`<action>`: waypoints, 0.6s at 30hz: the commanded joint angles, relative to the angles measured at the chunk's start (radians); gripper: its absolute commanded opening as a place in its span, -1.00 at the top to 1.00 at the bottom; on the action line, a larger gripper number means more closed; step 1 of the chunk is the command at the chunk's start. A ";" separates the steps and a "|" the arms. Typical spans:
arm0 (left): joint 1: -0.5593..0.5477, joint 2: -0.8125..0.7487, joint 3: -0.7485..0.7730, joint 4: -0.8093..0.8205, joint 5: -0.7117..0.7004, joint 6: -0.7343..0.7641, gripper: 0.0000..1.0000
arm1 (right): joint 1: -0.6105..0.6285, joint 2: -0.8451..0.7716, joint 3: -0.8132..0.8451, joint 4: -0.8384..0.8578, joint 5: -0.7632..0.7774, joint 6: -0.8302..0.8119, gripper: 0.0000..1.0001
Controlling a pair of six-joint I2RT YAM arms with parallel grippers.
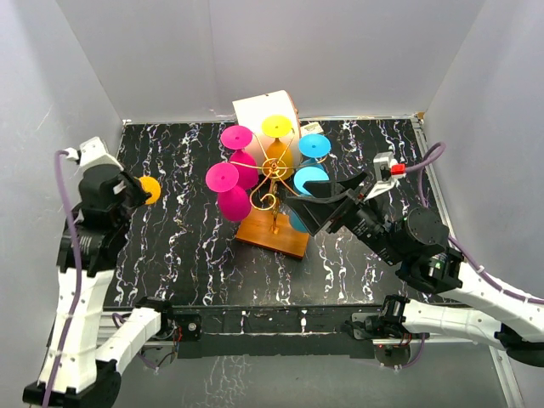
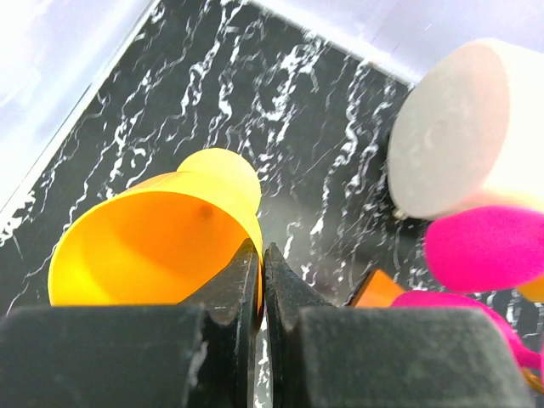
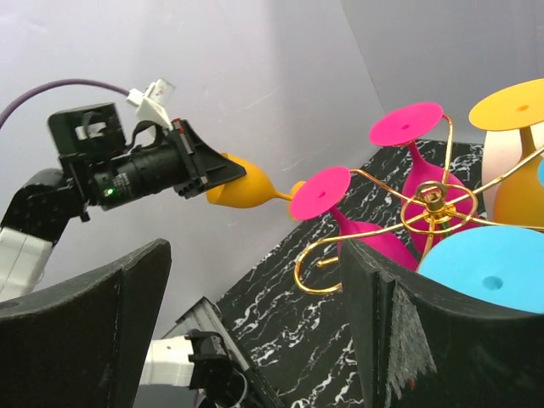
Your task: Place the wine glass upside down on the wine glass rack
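Left jaws: your left gripper (image 2: 262,255) was pressed together on the rim of the orange wine glass (image 2: 153,246), pinching the bowl's wall.
Glass: it hung off the table (image 1: 178,246), lying sideways, with the bowl at the jaws and the stem pointing ahead toward the wine glass rack (image 1: 274,168), well apart from it.
Right jaws: your right gripper (image 3: 255,255) stood spread wide and empty, just beside the rack's blue glasses (image 1: 313,146).
Progress: the pickup looked done — turning the glass foot-up and hanging it remained.
Room: open tabletop lay ahead of the left jaws, and the side wall (image 1: 51,85) stood close behind them. Magenta glasses (image 1: 234,174) crowded the rack's facing side — one bare gold curl (image 3: 313,265) showed low beside them.
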 commanded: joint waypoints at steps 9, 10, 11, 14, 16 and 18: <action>0.008 -0.225 0.088 0.192 0.201 -0.053 1.00 | 0.003 0.102 0.017 0.262 0.010 0.271 -0.53; 0.008 -0.245 0.083 0.224 0.238 -0.053 1.00 | 0.003 0.120 0.028 0.269 0.014 0.302 -0.52; 0.007 -0.262 0.078 0.257 0.272 -0.054 1.00 | 0.003 0.141 0.042 0.273 0.019 0.329 -0.51; 0.007 -0.306 0.066 0.341 0.362 -0.067 1.00 | 0.003 0.204 0.085 0.286 0.040 0.404 -0.45; 0.007 -0.335 0.055 0.385 0.406 -0.084 1.00 | 0.003 0.237 0.099 0.317 0.058 0.448 -0.42; 0.007 -0.357 0.037 0.432 0.447 -0.107 1.00 | 0.003 0.264 0.096 0.361 0.077 0.492 -0.42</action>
